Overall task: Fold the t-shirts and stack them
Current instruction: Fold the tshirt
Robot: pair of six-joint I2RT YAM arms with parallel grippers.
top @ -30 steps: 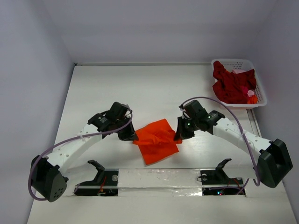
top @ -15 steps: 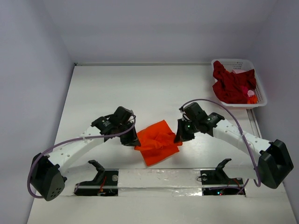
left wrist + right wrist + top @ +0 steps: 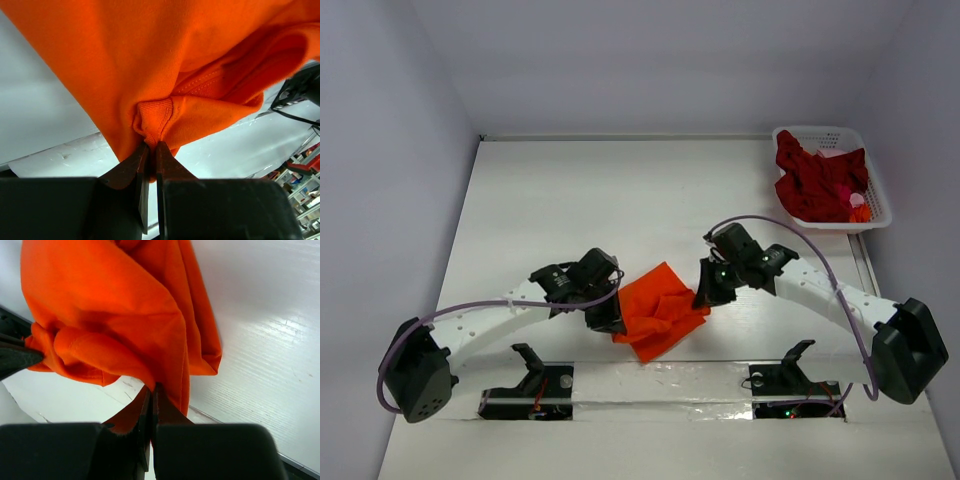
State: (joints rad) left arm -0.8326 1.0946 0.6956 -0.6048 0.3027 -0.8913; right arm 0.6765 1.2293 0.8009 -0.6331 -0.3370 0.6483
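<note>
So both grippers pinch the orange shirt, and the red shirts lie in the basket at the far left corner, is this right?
Not quite: the basket with the red shirts stands at the far right corner, as the top view shows. The rest holds.

So my overhead cam hangs above and behind my shoulders, tilted down over the whole table. My bases sit along the bottom edge and the white basket is way up in the upper right. It's far back, so everything looks small. The wrist cams are the opposite: each rides right behind its own jaws and stares out along them, super close. My left gripper pokes up from bottom centre of its view, and my right gripper does the same in its own. All three share the orange t-shirt: lower middle overhead, filling the top of both wrist frames.
</note>
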